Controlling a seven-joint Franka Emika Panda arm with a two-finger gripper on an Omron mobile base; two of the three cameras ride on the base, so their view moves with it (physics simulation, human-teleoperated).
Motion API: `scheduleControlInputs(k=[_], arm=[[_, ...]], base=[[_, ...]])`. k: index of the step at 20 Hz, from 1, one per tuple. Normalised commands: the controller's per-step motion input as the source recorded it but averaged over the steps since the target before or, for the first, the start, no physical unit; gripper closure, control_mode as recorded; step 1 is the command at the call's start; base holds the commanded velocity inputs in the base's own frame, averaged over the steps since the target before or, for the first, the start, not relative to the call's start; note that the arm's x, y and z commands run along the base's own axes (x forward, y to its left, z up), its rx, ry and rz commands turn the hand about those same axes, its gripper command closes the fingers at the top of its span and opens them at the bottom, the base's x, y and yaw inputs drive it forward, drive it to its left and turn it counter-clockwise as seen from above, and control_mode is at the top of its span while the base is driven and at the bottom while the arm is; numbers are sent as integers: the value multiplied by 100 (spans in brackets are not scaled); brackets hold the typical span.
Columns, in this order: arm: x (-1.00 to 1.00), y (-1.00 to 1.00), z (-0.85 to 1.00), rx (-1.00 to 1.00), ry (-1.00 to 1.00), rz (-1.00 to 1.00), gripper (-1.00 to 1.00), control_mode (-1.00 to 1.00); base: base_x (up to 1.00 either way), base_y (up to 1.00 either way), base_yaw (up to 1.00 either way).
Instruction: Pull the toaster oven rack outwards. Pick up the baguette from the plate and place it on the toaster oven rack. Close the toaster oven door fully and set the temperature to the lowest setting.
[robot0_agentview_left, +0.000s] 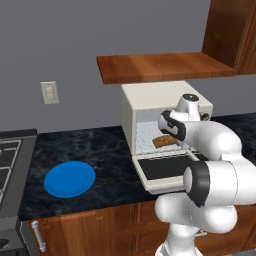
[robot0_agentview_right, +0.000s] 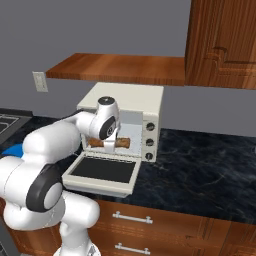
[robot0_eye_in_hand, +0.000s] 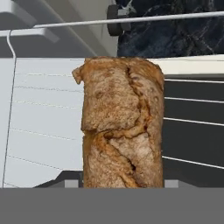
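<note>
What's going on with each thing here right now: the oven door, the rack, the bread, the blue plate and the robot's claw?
toaster oven door: folded down, fully open.
toaster oven rack: under the bread at the oven's mouth.
baguette: at the rack, between the fingers; released or not, cannot tell.
plate: bare, on the counter.
gripper: at the oven mouth, astride the baguette.

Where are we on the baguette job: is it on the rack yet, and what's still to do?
Done: the plate is bare and the baguette is at the toaster oven rack, inside the toaster oven. In hand: the gripper sits around the baguette; whether it has let go, I cannot tell. Left: withdraw, shut the toaster oven door, which lies folded down, then turn the temperature knob to lowest.
</note>
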Motion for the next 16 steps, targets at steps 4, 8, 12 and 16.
scheduleControlInputs(k=[4, 8, 12, 16], arm=[[0, -6, -20, 0, -4, 0, 100, -100], [7, 0, -22, 0, 0, 0, 100, -100], [12, 0, -24, 0, 0, 0, 100, -100], [1, -1, -21, 0, -1, 0, -100, -100]], base=[[0, 0, 0], [0, 0, 0], [0, 0, 0], [0, 0, 0]])
